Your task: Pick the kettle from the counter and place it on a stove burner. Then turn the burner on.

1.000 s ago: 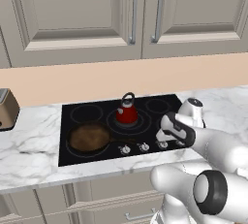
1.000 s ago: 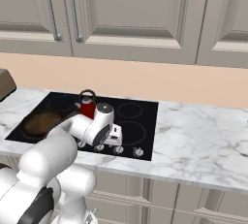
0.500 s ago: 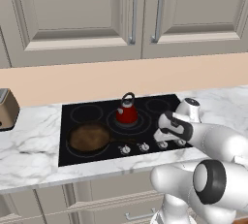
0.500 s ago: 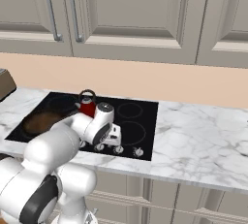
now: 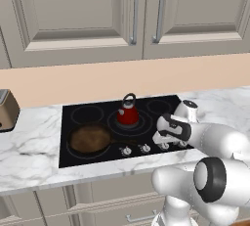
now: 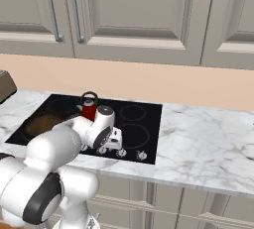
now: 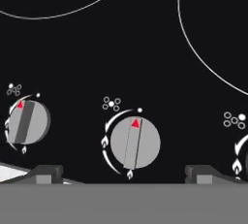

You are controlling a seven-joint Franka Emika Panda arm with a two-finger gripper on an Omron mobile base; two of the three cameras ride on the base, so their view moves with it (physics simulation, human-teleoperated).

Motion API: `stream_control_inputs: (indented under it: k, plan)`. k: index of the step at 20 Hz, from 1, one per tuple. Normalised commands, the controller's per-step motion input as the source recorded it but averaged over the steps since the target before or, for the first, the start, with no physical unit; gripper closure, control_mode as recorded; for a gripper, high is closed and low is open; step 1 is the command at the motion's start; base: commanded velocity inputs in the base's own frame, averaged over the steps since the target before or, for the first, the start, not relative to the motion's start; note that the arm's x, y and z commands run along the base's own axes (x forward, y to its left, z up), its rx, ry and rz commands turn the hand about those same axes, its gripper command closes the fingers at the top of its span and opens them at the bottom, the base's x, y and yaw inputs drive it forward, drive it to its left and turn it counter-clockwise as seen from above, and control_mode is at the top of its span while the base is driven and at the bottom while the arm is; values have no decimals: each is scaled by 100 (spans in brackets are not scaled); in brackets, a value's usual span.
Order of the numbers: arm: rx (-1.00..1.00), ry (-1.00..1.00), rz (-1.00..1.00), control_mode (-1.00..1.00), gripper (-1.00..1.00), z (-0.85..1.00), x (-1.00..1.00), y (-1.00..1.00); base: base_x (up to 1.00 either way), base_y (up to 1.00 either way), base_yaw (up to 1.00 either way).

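Where the left base view looks down over the arm, the kettle (image 5: 128,116) stands upright on the stove burner (image 5: 141,123), beside the frying pan (image 5: 91,139), and the gripper (image 5: 163,142) hangs low over the row of knobs. In the right base view the counter (image 6: 208,143) runs off to the right. In the hand view a grey knob (image 7: 135,143) sits centred between parted fingertips (image 7: 46,173), jaws open. It looks rigid and smooth, likely slippery; pinching across its raised bar seems best.
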Motion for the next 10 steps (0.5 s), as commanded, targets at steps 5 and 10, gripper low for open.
stream_control_inputs:
  k: [5,10]
  plan:
    - [0,0,0,-100,-100,-26,5,0,0,0,0]
    - [0,0,0,-100,-100,-19,4,4,0,0,0]
